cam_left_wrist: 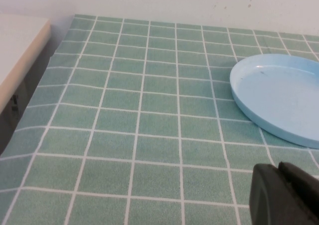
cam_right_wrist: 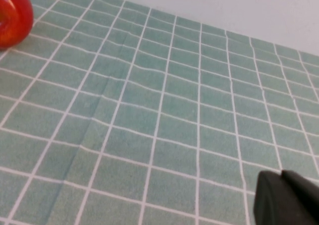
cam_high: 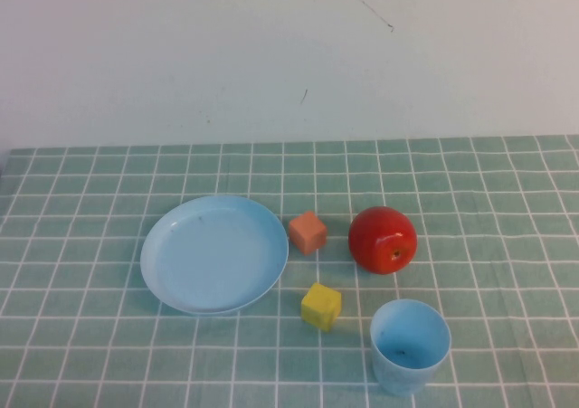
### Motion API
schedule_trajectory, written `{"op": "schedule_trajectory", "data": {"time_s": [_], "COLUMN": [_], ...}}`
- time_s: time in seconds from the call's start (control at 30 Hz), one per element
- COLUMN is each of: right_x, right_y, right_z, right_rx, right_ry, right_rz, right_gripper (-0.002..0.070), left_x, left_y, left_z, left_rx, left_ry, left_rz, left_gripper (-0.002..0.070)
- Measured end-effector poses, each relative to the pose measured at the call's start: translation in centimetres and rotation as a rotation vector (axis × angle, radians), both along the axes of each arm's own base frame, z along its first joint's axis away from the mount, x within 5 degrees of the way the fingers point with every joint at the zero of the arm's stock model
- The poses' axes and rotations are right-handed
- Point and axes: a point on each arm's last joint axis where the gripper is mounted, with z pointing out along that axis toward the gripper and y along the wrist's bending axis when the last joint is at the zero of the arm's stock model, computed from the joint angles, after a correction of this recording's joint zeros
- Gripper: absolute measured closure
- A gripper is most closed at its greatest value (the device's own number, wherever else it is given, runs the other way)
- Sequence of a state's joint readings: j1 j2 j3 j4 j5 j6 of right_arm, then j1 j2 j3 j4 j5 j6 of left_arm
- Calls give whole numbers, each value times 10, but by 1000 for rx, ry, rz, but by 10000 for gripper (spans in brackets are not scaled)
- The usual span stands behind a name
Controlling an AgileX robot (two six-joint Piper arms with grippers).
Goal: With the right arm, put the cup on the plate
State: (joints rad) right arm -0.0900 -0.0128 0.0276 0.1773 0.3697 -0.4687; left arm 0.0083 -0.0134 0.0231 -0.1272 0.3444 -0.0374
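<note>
The light blue cup [cam_high: 410, 345] stands upright and empty near the table's front right. The wide light blue plate [cam_high: 214, 252] lies left of centre, empty; it also shows in the left wrist view [cam_left_wrist: 279, 98]. Neither arm shows in the high view. My left gripper [cam_left_wrist: 278, 170] shows only in its wrist view, shut and empty, low over the cloth, short of the plate. My right gripper [cam_right_wrist: 281, 175] shows only in its wrist view, shut and empty, over bare cloth to the right of the apple. The cup is out of both wrist views.
A red apple [cam_high: 383, 239] sits just behind the cup, also in the right wrist view [cam_right_wrist: 12, 18]. An orange cube [cam_high: 308, 232] and a yellow cube [cam_high: 321, 306] lie between plate and cup. A beige surface [cam_left_wrist: 20, 50] stands beyond the table's left edge.
</note>
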Motion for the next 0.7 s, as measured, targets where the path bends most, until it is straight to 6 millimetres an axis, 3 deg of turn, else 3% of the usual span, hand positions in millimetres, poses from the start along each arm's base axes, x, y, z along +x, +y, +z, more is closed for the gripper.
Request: {"op": "schedule_trajectory", "data": {"time_s": [0.17, 0.4, 0.57, 0.7], "right_x": [3, 4, -4, -10], "right_y": [-2, -9, -15, -15], "right_z": [10, 43, 69, 85], "right_rx": [-9, -12, 106, 195], "right_ry": [-125, -486, -793, -883], "right_rz": [-25, -98, -163, -160], "right_gripper": [678, 678, 678, 678], "left_x": [0, 0, 0, 0], "left_y": [0, 0, 0, 0], "left_z": [0, 0, 0, 0], "left_rx": [0, 0, 0, 0], "left_ry": [0, 0, 0, 0], "left_rz": [0, 0, 0, 0], "left_gripper": [678, 678, 678, 678]}}
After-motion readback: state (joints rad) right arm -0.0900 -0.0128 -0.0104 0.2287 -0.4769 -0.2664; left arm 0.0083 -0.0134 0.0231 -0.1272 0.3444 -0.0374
